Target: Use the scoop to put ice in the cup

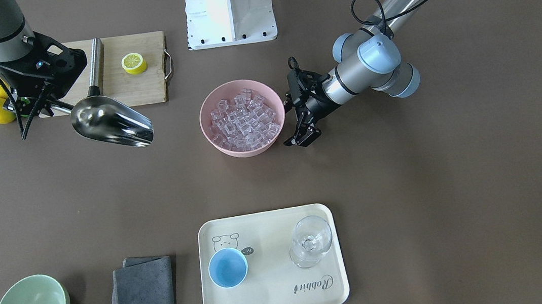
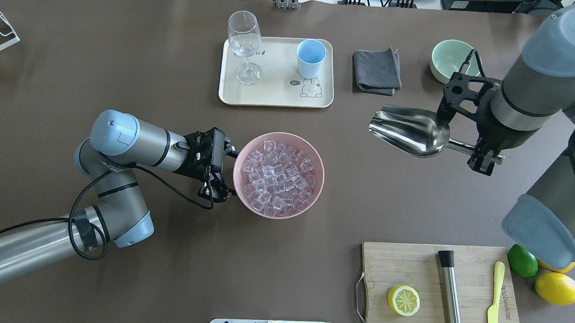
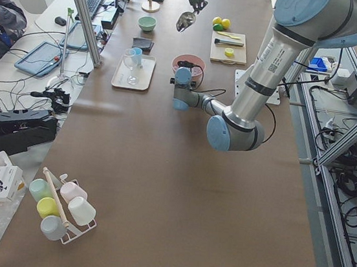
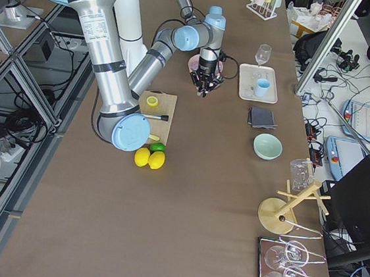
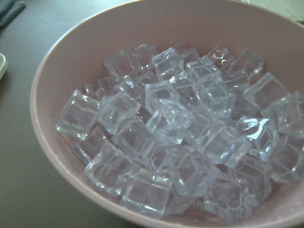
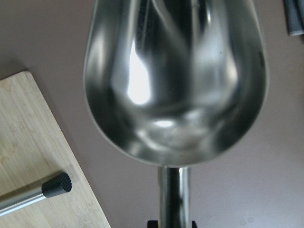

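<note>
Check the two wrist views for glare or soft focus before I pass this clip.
Right wrist view: the scoop fills the frame, with one strong white glare patch on its trough and smeared reflections. Left wrist view: the ice is reasonably sharp with small highlights; the pink bowl is soft at its near rim.

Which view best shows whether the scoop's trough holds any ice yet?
Right wrist view: the scoop fills the frame, trough facing the camera, empty. Overhead and front-facing views show it whole but smaller, in the right gripper; exterior left shows a speck; the others, nothing clear.
</note>
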Robot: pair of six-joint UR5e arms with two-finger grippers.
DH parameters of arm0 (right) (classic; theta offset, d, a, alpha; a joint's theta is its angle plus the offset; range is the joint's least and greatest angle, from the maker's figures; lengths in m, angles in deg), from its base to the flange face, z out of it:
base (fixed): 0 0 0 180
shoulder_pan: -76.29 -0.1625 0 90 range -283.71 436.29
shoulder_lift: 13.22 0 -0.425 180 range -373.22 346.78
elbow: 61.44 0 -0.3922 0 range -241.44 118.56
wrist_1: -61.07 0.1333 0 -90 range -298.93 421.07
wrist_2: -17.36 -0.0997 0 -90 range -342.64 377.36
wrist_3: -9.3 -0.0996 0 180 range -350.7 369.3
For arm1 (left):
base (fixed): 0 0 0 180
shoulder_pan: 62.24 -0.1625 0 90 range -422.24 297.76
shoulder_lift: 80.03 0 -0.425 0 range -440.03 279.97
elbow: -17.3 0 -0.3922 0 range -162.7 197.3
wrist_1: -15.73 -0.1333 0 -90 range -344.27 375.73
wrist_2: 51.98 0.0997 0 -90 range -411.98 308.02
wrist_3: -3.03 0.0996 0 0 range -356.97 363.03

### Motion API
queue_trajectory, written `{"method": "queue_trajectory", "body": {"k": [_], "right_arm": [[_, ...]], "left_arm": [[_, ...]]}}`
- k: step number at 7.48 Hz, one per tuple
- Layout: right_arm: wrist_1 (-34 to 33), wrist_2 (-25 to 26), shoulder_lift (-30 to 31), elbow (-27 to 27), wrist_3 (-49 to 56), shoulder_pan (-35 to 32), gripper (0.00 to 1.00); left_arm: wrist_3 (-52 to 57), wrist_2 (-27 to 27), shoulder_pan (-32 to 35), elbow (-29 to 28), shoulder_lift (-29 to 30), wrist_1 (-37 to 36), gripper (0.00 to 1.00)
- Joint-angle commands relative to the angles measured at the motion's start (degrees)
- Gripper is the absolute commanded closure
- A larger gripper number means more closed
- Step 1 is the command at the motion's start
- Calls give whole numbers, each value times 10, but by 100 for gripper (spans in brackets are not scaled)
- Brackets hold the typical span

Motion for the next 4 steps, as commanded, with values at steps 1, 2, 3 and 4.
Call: {"method": "queue_trajectory", "body": {"k": [1,2,3,4], "right_arm": [[-64,59,-24,27,197,2,100],[-80,76,-35,20,266,2,100],[-121,79,-82,-7,277,2,100],[-143,79,-130,-44,281,12,100]], "left_arm": [[-6,-2,-2,0,4,-3,2],[-5,-2,-4,0,4,-3,2],[-6,-2,-4,0,5,-3,1],[-6,-2,-4,0,5,-4,2]]}}
